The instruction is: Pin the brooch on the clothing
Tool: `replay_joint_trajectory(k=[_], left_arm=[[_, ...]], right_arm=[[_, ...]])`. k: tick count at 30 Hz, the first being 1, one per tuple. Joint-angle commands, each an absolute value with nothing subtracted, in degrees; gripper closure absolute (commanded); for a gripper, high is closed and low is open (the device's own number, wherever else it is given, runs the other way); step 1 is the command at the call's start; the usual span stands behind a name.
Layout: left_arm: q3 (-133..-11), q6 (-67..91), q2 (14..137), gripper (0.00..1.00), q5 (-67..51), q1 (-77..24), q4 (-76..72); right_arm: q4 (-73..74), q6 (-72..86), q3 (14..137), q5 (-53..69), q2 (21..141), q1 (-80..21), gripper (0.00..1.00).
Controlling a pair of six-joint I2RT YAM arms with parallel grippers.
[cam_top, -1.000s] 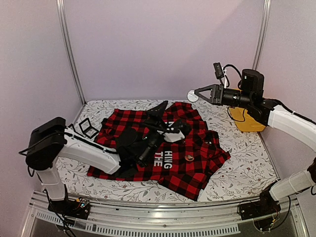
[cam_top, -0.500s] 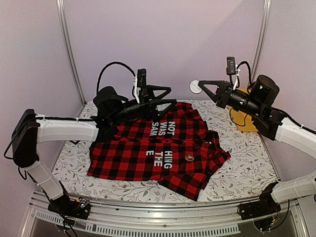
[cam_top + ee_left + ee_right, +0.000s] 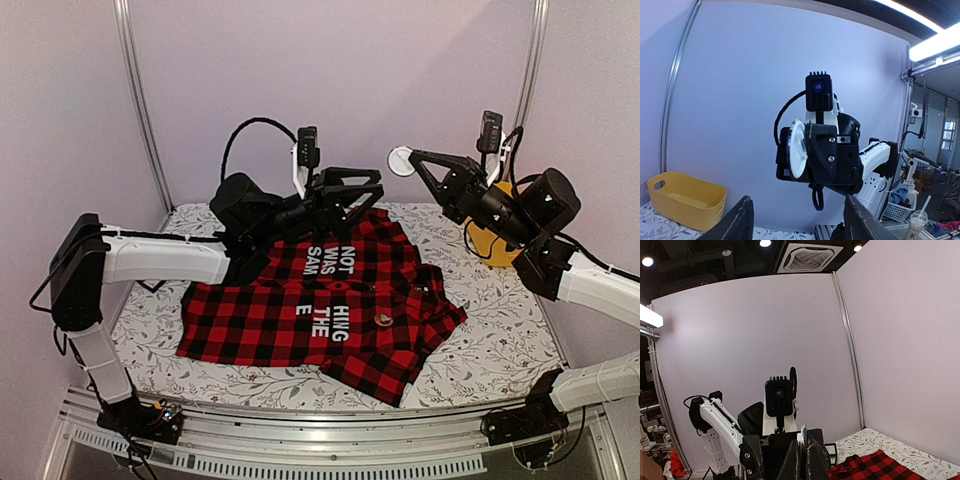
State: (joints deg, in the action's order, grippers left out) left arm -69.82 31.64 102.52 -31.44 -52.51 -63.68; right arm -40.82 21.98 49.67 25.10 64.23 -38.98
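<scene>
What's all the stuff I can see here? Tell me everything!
shirt: one, red-and-black checked, white letters, flat on the table.
brooch: one, white, round, up in the right gripper.
small spot: one, brownish, on the shirt; too small to identify.
basket: one, yellow, table's far right corner.
table: one, flowery cover, under the shirt.
left gripper: one, black, open, raised facing the brooch.
right gripper: one, black, shut on the brooch.

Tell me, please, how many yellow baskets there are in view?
1. The yellow basket stands at the far right of the table, partly hidden behind the right arm; no other shows.
</scene>
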Motion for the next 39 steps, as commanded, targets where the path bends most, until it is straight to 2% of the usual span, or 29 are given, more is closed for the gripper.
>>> replay_joint_trajectory(k=[1, 5, 8, 13, 14, 18, 21, 26, 29, 32, 36, 39], left_arm=[[-72.5, 34.8, 105.3, 0.4, -32.3, -53.1, -67.0], [-74.7, 34.3, 106.3, 0.4, -32.1, -53.2, -65.1], [-75.8, 34.9, 106.7, 0.47, -31.7, -53.2, -64.9], [-76.1, 35.9, 107.2, 0.5, -31.9, -53.1, -67.1], [-76.4, 36.0, 107.4, 0.53, -32.1, -53.1, -66.9], [-77.6, 37.3, 108.3, 0.77, -32.4, -53.1, -65.9], [-77.8, 37.4, 108.3, 1.0, -32.7, -53.0, -65.4], [-76.9, 36.1, 106.4, 1.0, -33.9, -52.4, -63.0], [-73.9, 30.5, 101.8, 1.0, -32.7, -50.8, -52.4], [-72.0, 16.6, 96.3, 1.0, -25.5, -51.0, -34.3], [-71.2, 4.7, 92.0, 1.0, -23.8, -51.4, -16.8], [-70.2, 0.5, 89.1, 1.0, -25.7, -51.7, -10.4]], right_arm=[[-42.7, 21.5, 49.1, 24.3, 64.8, -39.5, 1.0], [-41.5, 21.4, 49.8, 24.3, 65.3, -39.5, 1.0], [-40.7, 21.3, 50.1, 24.9, 65.9, -39.5, 1.0], [-38.8, 20.7, 50.8, 24.8, 66.3, -39.5, 1.0], [-38.6, 20.4, 50.9, 25.1, 66.3, -39.5, 1.0], [-38.3, 20.1, 51.1, 25.0, 66.3, -39.5, 1.0], [-37.5, 19.9, 51.1, 24.8, 66.3, -39.5, 1.0], [-33.0, 18.3, 51.4, 25.3, 65.6, -39.5, 1.0], [-19.6, 11.5, 54.6, 24.2, 63.3, -39.1, 0.65], [-4.8, 4.0, 58.7, 25.6, 60.5, -37.7, 0.33], [9.6, -4.1, 60.0, 33.1, 58.2, -34.4, 0.1], [17.6, -9.5, 61.1, 38.8, 59.8, -33.8, 0.01]])
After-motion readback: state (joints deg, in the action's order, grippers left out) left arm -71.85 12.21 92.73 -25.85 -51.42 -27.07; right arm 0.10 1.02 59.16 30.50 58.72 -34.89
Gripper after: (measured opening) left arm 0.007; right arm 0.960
